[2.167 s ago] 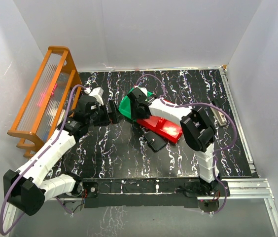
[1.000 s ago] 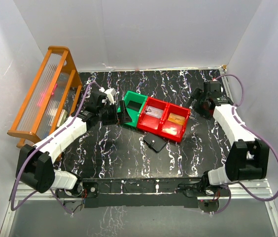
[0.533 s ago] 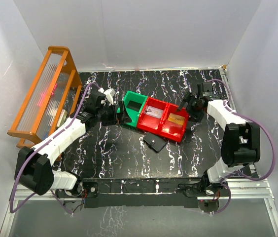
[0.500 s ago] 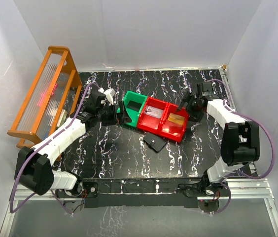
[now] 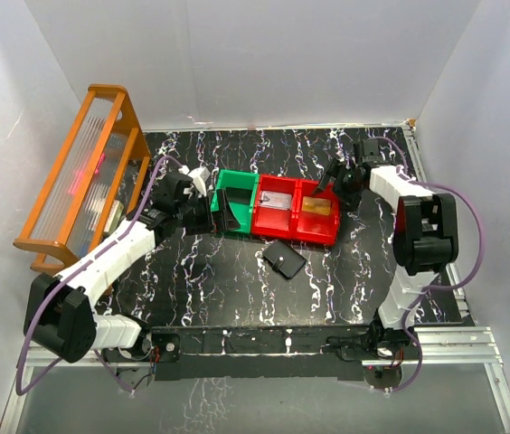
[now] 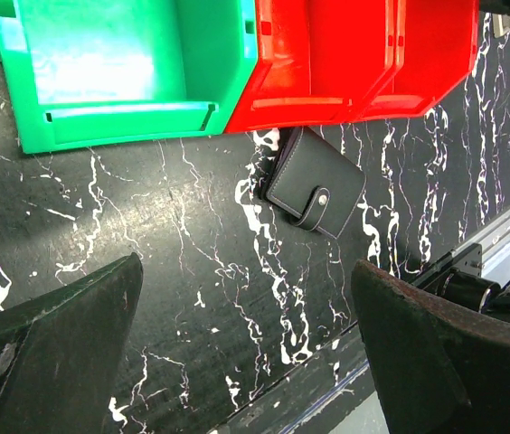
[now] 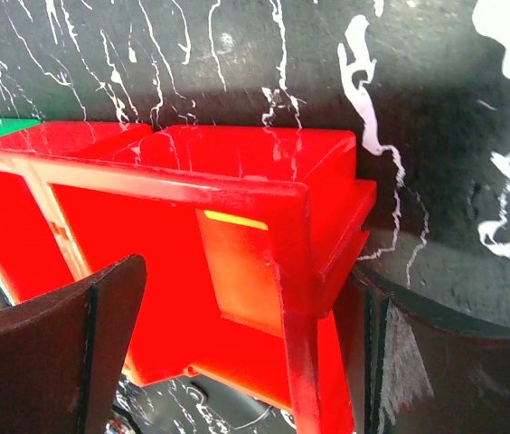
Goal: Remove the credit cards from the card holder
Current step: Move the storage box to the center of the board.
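Note:
The card holder lies closed on the black marbled table, just in front of the bins; it is dark with a snap button, also in the left wrist view. A greyish card lies in the middle red bin and an orange card in the right red bin, also seen in the right wrist view. My left gripper is open and empty by the green bin, above bare table. My right gripper is open, straddling the right red bin's wall.
Green and two red bins stand in one row mid-table. An orange wooden rack stands along the left edge. White walls enclose the back and sides. A metal rail runs along the front right.
The row of bins has swung straight and shifted toward the back. My right gripper has moved left onto the right red bin's corner. The card holder has not moved.

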Available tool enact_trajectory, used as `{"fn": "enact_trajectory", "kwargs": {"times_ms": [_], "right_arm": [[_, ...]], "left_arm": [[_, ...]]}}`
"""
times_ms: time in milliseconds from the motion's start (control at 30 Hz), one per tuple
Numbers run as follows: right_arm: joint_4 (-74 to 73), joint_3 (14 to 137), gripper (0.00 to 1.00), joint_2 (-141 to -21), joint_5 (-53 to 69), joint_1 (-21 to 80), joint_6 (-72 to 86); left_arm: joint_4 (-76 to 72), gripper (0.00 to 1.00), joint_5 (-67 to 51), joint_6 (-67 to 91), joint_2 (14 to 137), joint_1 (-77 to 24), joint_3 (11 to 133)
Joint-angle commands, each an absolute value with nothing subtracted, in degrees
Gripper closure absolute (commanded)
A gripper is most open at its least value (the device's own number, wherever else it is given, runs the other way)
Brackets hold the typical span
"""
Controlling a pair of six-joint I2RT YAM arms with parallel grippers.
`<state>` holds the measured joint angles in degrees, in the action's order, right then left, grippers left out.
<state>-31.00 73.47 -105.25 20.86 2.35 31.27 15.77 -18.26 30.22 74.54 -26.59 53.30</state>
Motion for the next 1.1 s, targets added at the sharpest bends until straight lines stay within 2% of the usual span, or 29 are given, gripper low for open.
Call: {"fn": "enact_trajectory", "kwargs": {"times_ms": [0, 367, 533, 633, 767, 833, 933, 1033, 1067], "right_arm": [[-28.62, 78.89, 0.20, -108.06, 24.26, 4.57, 29.52], [-32.53, 89.57, 0.19, -115.94, 25.12, 7.28, 22.97], [-37.77, 94.90, 0.08, -115.24, 15.78, 7.00, 20.20], [-38.74, 95.02, 0.03, -110.49, 9.91, 6.48, 19.04], [-35.11, 87.78, 0.02, -100.73, 6.90, 6.23, 20.31], [-31.73, 81.26, 0.04, -93.79, 10.64, 6.23, 21.62], [-24.05, 66.46, 0.11, -84.04, 21.19, 6.52, 25.01], [-19.96, 55.36, 0.16, -75.62, 24.94, 7.29, 28.38], [-18.91, 52.04, 0.18, -73.53, 26.17, 7.60, 29.15]], "left_arm": [[16.98, 0.01, -18.68, 30.84, 71.68, -26.72, 52.34], [16.54, 0.01, -19.29, 31.84, 70.65, -26.72, 51.06], [16.90, 0.01, -17.89, 32.11, 69.63, -26.72, 50.90], [16.24, 0.01, -14.83, 33.31, 67.22, -26.72, 49.76], [13.02, 0.01, -11.94, 35.67, 64.32, -26.72, 47.72], [10.69, 0.01, -11.01, 38.03, 63.60, -26.67, 46.18], [5.39, 0.02, -14.13, 41.13, 62.62, -26.52, 43.17], [2.07, 0.13, -17.21, 46.66, 63.29, -26.30, 42.13], [0.59, 0.13, -19.07, 47.49, 64.12, -26.21, 41.93]]}}
